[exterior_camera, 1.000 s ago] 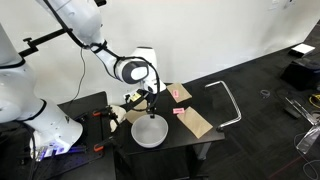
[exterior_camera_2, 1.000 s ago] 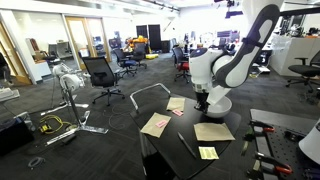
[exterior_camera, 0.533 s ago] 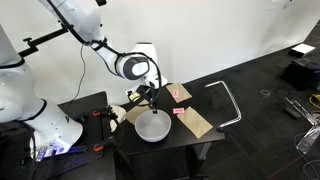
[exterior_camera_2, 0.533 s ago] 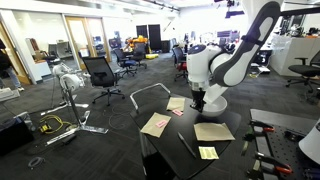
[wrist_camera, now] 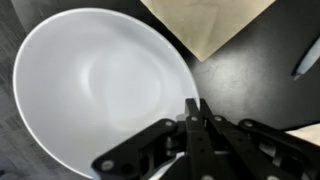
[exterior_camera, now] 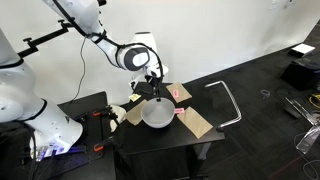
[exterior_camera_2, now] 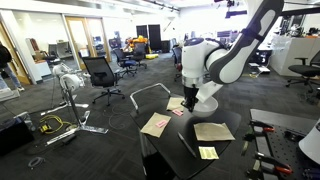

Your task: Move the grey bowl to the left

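The grey bowl (exterior_camera: 155, 116) is round, pale and smooth, and hangs tilted just above the black table (exterior_camera: 200, 143). My gripper (exterior_camera: 158, 93) is shut on its rim. In the wrist view the bowl (wrist_camera: 95, 85) fills the left side, and my gripper (wrist_camera: 193, 104) has its two fingers pressed together on the rim's right edge. In an exterior view the gripper (exterior_camera_2: 190, 97) sits low over the table with the bowl (exterior_camera_2: 207, 103) beside it, partly hidden by the arm.
Flat tan cardboard pieces (exterior_camera: 198, 122) (exterior_camera_2: 155, 124) (exterior_camera_2: 212, 131) lie on the table. A yellow note (exterior_camera_2: 208, 153) and a pen (exterior_camera_2: 187, 145) lie near one edge. A bent metal frame (exterior_camera: 228, 100) stands beside the table.
The gripper has carried the bowl up and away from the table's front edge, towards the cardboard pieces. The bowl now sits higher and more tilted.
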